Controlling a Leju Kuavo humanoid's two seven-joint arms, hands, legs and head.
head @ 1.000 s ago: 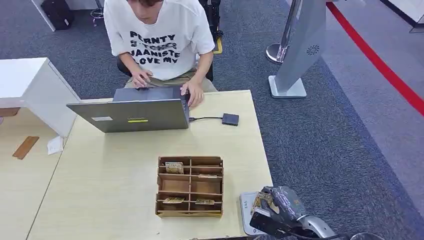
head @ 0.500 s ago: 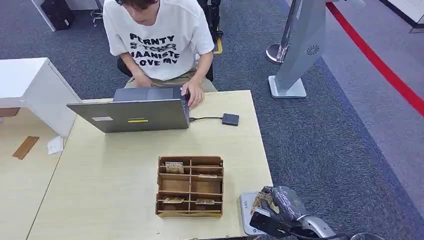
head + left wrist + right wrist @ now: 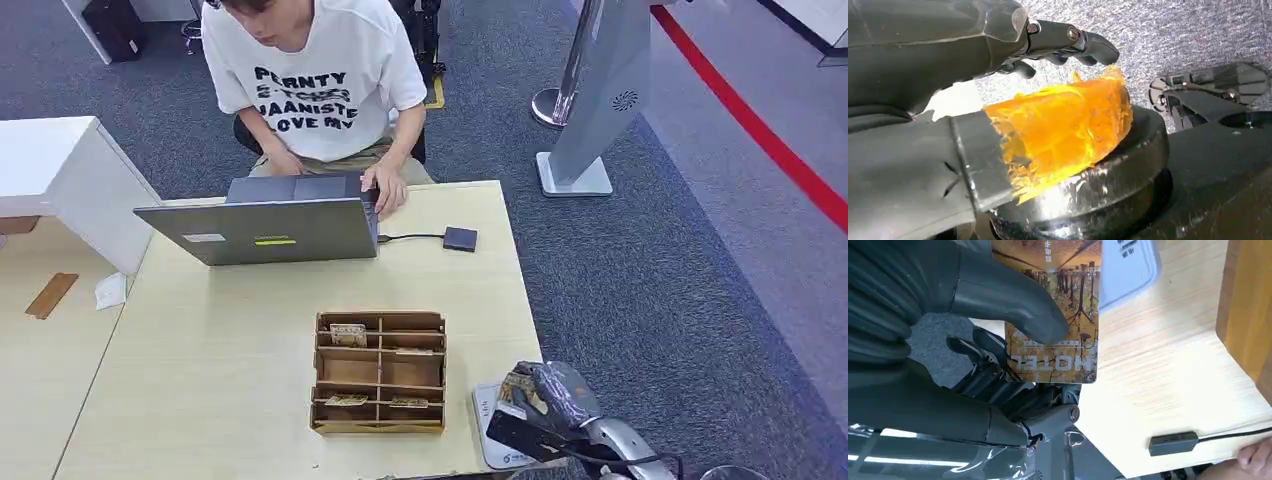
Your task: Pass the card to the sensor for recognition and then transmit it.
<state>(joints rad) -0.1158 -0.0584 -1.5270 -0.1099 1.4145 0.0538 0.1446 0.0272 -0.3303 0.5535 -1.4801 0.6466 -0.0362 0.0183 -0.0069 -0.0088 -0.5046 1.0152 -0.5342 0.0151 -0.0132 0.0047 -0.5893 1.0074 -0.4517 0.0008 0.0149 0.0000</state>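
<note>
The card [image 3: 1058,315], printed with a tree scene and the word "HOTEL", is pinched between the thumb and fingers of the right hand [image 3: 545,405] and held just over the sensor [image 3: 487,425], a pale flat pad at the near right corner of the tabletop [image 3: 220,340]. In the head view the card is a small patterned sliver at the fingertips, its print unreadable; the right wrist view shows its face plainly, with the thumb [image 3: 1013,305] across the middle and the card's far end cut off by the frame edge. There the sensor [image 3: 1128,270] appears as a light blue rounded corner beside the card, mostly out of frame; whether card and sensor touch cannot be told.

The left hand [image 3: 948,75] hangs over grey carpet, fingers curled in and holding nothing; an orange glare blurs part of that view.

Left of the sensor stands a wooden compartment box [image 3: 380,372] with several cards lying in its cells. Farther back are an open laptop [image 3: 262,228], a cable leading to a small dark adapter [image 3: 460,238], and a seated person [image 3: 315,85] with hands at the keyboard, the head cut off above. Blue-grey carpet [image 3: 650,280] with a red stripe [image 3: 760,130] surrounds the table, and a grey kiosk stand [image 3: 590,100] rises behind.
</note>
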